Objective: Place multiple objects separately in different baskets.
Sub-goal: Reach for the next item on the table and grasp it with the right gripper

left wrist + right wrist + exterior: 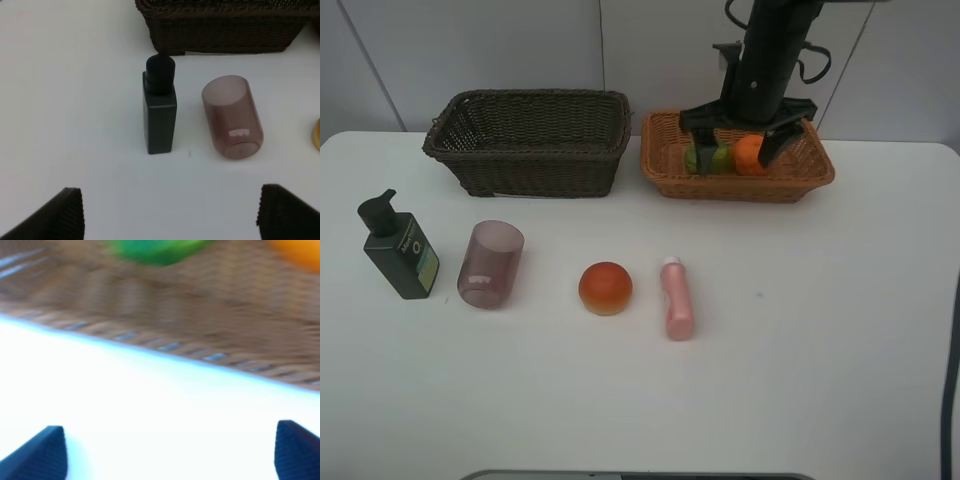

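Observation:
My right gripper [735,146] hangs open over the light tan basket [740,186], holding nothing. Inside that basket lie the green round fruit [711,159] and the orange [750,154]. The right wrist view is blurred; it shows the open gripper [170,452], the tan basket wall [175,305], the green fruit [155,250] and the orange [300,250]. The dark brown basket [535,165] stands left of the tan one. On the table sit the dark green pump bottle [400,250], purple cup [490,265], red-orange fruit [605,288] and pink bottle [677,298]. My left gripper [170,215] is open, short of the pump bottle [160,115] and the cup [232,117].
The dark brown basket [225,25] lies beyond the bottle and cup in the left wrist view. The white table [820,330] ends at a front edge close to the bottom of the exterior view. A pale wall rises behind the baskets.

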Controlling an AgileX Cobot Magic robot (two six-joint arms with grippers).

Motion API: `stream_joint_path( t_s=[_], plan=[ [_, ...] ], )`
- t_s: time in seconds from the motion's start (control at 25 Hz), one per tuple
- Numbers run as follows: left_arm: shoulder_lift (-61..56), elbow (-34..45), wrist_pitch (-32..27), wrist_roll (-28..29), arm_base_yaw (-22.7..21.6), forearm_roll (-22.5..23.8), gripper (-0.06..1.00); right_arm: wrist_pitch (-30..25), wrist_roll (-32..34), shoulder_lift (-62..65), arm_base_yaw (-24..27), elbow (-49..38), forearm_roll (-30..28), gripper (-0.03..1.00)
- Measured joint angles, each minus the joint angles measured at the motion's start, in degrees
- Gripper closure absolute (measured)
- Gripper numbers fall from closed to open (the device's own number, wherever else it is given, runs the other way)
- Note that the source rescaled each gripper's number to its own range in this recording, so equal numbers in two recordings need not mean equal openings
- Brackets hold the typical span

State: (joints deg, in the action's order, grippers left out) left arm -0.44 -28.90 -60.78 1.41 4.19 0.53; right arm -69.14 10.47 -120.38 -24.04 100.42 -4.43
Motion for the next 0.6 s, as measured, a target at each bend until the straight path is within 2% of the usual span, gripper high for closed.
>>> stream_joint_path(
  t_s=[0.16, 0.36, 0.6],
  plan=[
    [0.0, 0.0, 0.0, 0.0, 0.0, 0.0, 0.13, 0.6, 0.9, 3.9, -3.0, -6.5, 1.2, 0.09],
    [0.0, 0.0, 0.0, 0.0, 0.0, 0.0, 0.13, 5.2, 4.3, 9.6, -7.9, -18.2, 1.2, 0.09],
    [0.0, 0.0, 0.0, 0.0, 0.0, 0.0, 0.13, 9.7, 9.9, 13.5, -13.2, -26.3, 1.2, 0.09]
  ],
)
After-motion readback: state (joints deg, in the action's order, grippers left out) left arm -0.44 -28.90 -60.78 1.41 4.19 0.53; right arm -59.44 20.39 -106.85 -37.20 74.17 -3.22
